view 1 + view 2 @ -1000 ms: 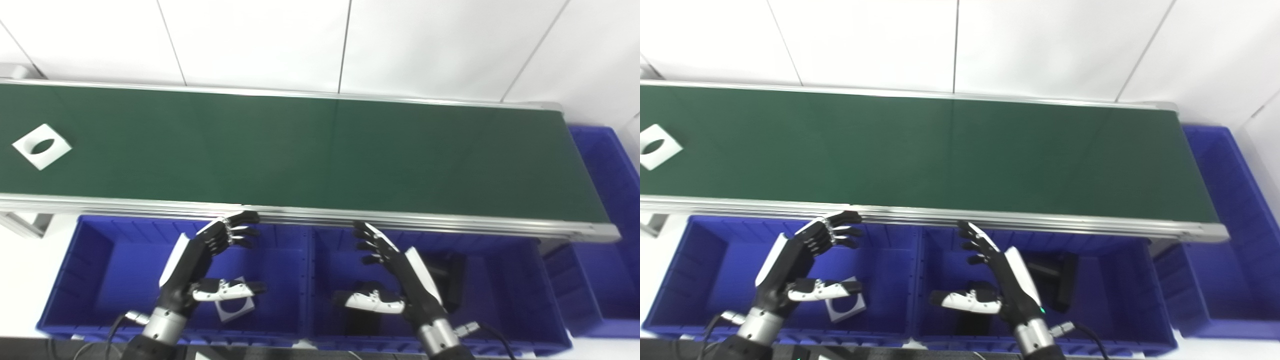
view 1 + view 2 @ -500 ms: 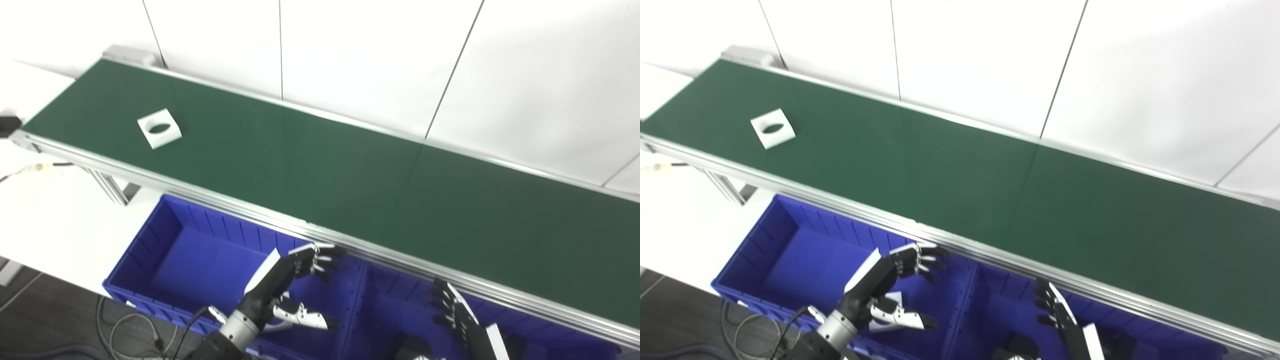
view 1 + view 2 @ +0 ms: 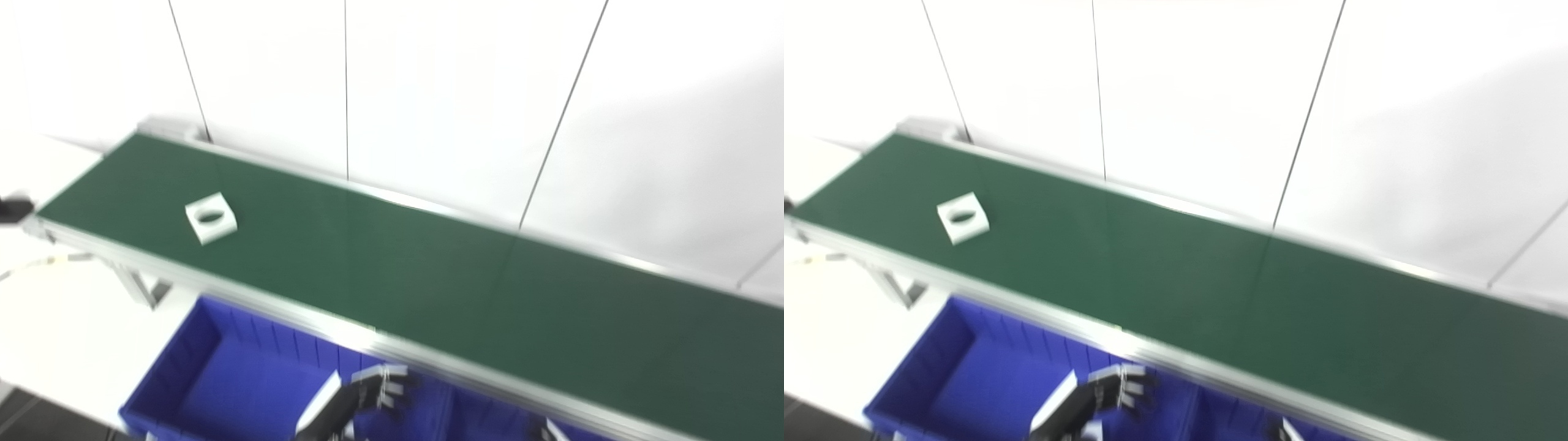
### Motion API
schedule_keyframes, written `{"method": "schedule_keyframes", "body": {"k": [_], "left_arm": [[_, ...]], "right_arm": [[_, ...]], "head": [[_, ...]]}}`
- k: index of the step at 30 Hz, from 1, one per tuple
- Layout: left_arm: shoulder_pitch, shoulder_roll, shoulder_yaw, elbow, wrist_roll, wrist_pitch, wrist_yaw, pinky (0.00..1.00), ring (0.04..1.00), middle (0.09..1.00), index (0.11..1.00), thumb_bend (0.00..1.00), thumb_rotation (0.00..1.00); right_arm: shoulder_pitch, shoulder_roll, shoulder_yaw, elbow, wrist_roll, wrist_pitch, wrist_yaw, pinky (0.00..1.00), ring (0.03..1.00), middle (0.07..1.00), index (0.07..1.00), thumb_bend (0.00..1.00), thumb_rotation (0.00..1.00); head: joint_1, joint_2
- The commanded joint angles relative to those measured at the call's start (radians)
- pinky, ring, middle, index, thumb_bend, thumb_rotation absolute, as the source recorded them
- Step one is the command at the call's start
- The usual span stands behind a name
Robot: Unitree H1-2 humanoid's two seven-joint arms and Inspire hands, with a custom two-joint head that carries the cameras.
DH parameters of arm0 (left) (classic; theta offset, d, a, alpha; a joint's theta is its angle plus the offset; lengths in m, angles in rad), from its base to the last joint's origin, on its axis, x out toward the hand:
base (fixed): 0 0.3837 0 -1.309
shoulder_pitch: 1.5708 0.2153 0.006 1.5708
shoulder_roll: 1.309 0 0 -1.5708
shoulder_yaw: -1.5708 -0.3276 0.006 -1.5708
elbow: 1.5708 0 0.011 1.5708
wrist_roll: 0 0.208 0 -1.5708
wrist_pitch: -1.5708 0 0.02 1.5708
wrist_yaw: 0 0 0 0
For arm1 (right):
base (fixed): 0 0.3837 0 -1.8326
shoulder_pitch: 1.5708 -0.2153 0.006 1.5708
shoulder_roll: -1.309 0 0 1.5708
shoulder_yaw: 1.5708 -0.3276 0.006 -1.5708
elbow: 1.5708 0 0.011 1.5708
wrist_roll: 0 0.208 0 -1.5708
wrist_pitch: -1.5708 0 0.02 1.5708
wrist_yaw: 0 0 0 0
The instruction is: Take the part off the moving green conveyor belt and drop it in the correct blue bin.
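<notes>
Low at the bottom edge of both views, the left hand (image 3: pixel 355 404) hung over the blue bin (image 3: pixel 208 380), just below the near rail of the conveyor. Its fingers (image 3: pixel 1124 386) were spread and a little curled, pointing toward the belt, and they held nothing; the thumb fell outside the picture, and the whole hand was blurred. Only the back of the hand and the fingers showed, with the white shell of the hand running off the lower edge.

Further right along the same edge, a sliver of the right hand (image 3: pixel 551 433) showed, only a white tip and a dark smudge. How its fingers stood could not be told from so little.

Beneath the left hand, the blue bin sat against the conveyor's near side, its ribbed inner wall and bare floor in view. A second blue bin (image 3: pixel 484 416) adjoined it on the right, mostly cut off.

Beyond the bins, the green conveyor belt (image 3: pixel 429 275) ran diagonally from upper left to lower right, edged by a silver rail. The part (image 3: pixel 211 217), a white square block with a round hole through it, lay flat on the belt near its far left end, well apart from both hands. Behind the belt stood a white panelled wall (image 3: pixel 429 92) with thin dark seams.
</notes>
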Motion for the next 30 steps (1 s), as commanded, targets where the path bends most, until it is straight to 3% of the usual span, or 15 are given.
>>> {"method": "schedule_keyframes", "body": {"k": [1, 15, 20, 30], "left_arm": [[-0.019, 0.008, -0.008, -0.008, 0.011, -0.040, 0.027, 0.56, 0.691, 0.770, 0.736, 0.89, 0.20], [-0.047, 0.039, -0.040, 0.031, 0.012, -0.040, 0.074, 0.54, 0.690, 0.763, 0.718, 0.93, 0.19], [-0.038, 0.031, -0.037, 0.009, -0.012, -0.040, 0.096, 0.53, 0.676, 0.734, 0.700, 0.93, 0.12], [-0.012, -0.017, 0.039, -0.148, -0.126, -0.040, 0.002, 0.49, 0.626, 0.723, 0.691, 0.92, 0.09]], "right_arm": [[-0.009, 0.006, -0.003, -0.008, 0.008, -0.051, -0.004, 0.74, 0.836, 0.863, 0.901, 0.80, 0.22], [-0.029, 0.026, -0.008, 0.061, 0.015, -0.109, -0.018, 0.75, 0.840, 0.869, 0.897, 0.81, 0.10], [-0.033, 0.034, -0.013, 0.078, 0.015, -0.131, -0.029, 0.74, 0.838, 0.869, 0.892, 0.81, 0.09], [-0.047, 0.035, -0.022, 0.101, 0.030, -0.151, -0.023, 0.74, 0.840, 0.875, 0.896, 0.81, 0.08]], "head": [[0.006, -0.016], [0.016, -0.057], [0.017, -0.057], [0.030, -0.068]]}}
